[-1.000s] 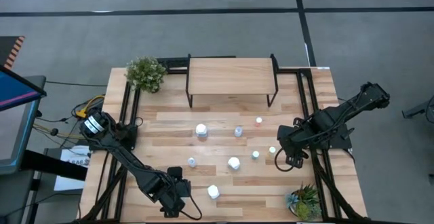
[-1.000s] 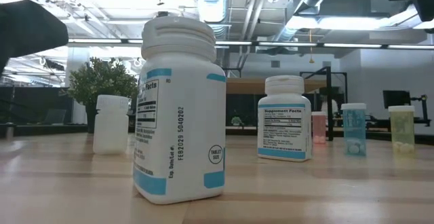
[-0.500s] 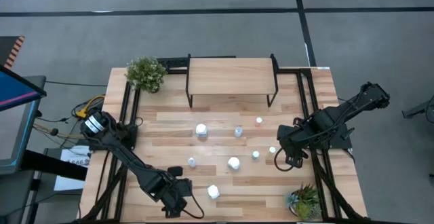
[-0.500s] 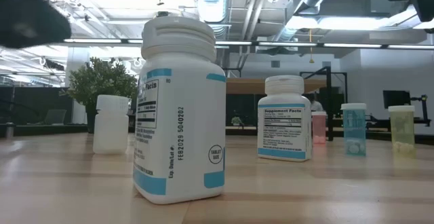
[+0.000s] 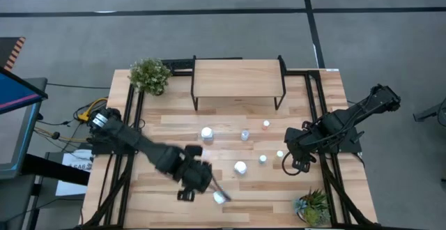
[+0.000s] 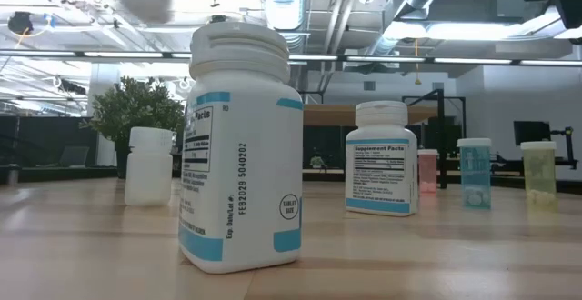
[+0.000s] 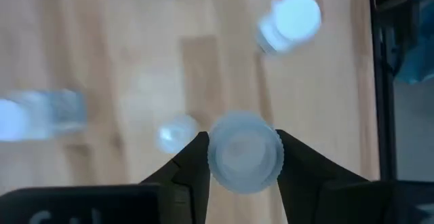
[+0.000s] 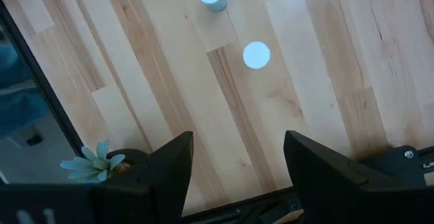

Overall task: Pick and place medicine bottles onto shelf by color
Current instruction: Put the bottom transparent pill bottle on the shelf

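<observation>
- The left gripper (image 7: 239, 161) has its two fingers closed against the sides of a white-capped bottle (image 7: 244, 153), held upright with the cap toward the wrist camera; in the high view this gripper (image 5: 202, 181) sits over the near middle of the worktop (image 5: 174, 129).
- Another white bottle (image 5: 220, 197) stands just beside it, toward the near edge.
- The shelf (image 5: 237, 79) lies straight across the worktop at the far edge, its long axis running left to right, so the carry must go away from the near edge.
- The right gripper (image 8: 234, 159) waits with fingers spread wide and empty at the worktop's right side (image 5: 296, 162), near a pale-blue bottle (image 8: 255, 55).
</observation>
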Motion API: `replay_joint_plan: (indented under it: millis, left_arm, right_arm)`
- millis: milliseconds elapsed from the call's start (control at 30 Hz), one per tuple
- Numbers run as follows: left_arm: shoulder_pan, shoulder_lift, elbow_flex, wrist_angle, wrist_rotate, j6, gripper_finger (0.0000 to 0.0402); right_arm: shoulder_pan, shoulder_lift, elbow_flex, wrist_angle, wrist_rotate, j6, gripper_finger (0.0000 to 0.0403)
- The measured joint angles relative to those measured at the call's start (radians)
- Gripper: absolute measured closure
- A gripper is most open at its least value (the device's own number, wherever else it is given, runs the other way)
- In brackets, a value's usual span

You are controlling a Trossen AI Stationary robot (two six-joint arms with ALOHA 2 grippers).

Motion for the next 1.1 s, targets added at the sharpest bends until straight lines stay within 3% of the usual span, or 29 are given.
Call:
replay_joint_plan:
  millis: [233, 433, 633, 833, 1100]
  left_arm:
    - [0.210, -0.002, 0.202, -0.184, 0.000, 0.224, 0.0283]
    - [0.455, -0.002, 0.306, -0.246, 0.002, 0.403, 0.0290]
    - [0.726, -0.001, 0.323, -0.208, 0.085, 0.551, 0.0281]
    - [0.957, 0.012, 0.323, -0.163, 0.101, 0.683, 0.0287]
    - [1.127, 0.104, 0.321, -0.123, 0.144, 0.773, 0.0284]
  right_arm:
    - [0.000, 0.000, 0.000, 0.000, 0.000, 0.012, 0.0148]
    - [0.000, 0.000, 0.000, 0.000, 0.000, 0.015, 0.0148]
    - [0.000, 0.000, 0.000, 0.002, 0.000, 0.048, 0.0148]
    - [0.000, 0.000, 0.000, 0.004, 0.001, 0.121, 0.0148]
    - [-0.020, 0.000, 0.000, 0.008, 0.070, 0.207, 0.0148]
